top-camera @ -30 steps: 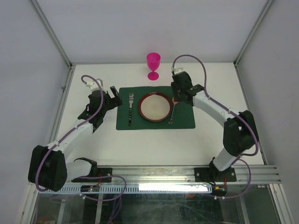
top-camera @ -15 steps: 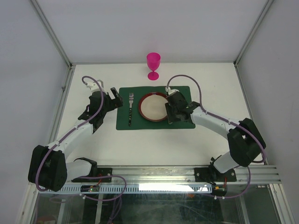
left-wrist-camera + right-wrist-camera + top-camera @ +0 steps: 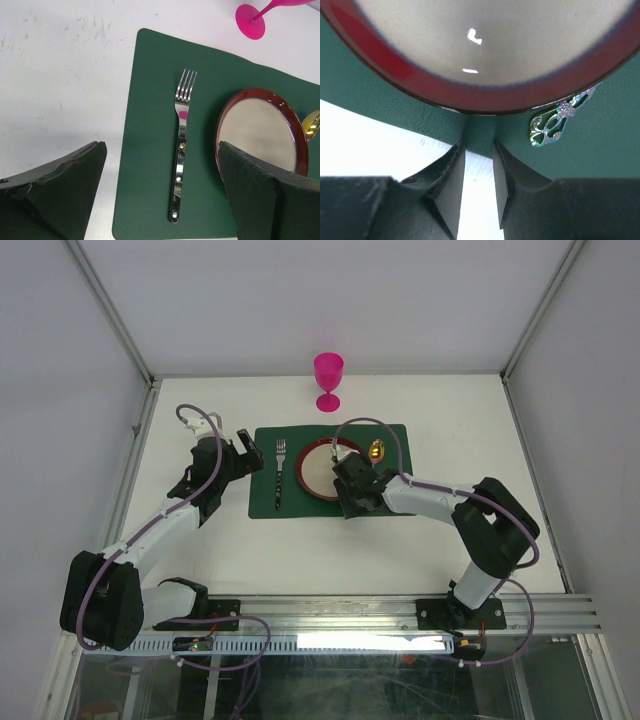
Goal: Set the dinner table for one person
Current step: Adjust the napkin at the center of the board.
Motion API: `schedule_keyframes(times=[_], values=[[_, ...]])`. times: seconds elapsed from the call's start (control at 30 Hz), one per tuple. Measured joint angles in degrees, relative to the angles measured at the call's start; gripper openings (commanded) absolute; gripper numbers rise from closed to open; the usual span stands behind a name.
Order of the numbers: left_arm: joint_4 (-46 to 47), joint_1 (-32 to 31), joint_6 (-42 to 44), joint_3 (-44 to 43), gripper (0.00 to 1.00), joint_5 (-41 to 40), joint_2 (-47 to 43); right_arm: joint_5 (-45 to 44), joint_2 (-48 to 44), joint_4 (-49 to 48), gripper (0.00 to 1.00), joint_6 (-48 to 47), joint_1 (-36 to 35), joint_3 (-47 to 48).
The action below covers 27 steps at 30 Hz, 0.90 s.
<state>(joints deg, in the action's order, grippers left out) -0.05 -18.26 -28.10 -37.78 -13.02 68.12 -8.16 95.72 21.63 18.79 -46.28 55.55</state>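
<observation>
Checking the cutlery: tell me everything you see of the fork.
The fork is shiny silver metal, with four tines and a slim handle carrying three small round studs. It lies flat on the green placemat, tines toward the far edge of the dinner table, left of the red-rimmed plate with a gap between. Only the placemat touches it.

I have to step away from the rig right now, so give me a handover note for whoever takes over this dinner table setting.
Left hand: wide open, empty, hovering over the dinner table just left of the placemat.
Right hand: low at the plate's near rim, a narrow empty gap between its jaws, holding nothing.
Things: the fork lies on the placemat left of the plate, and the spoon lies right of it. The pink goblet stands upright beyond the mat.
Done: placemat, fork, plate and spoon are laid.
Left: probably bringing the goblet nearer the setting and pulling both arms back.
</observation>
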Motion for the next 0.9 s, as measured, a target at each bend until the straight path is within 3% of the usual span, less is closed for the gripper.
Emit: schedule_keyframes(times=[0.9], values=[[0.1, 0.0, 0.0, 1.0, 0.99, 0.0, 0.0, -8.9, 2.5, -4.1, 0.28, -1.2, -0.8, 0.5]])
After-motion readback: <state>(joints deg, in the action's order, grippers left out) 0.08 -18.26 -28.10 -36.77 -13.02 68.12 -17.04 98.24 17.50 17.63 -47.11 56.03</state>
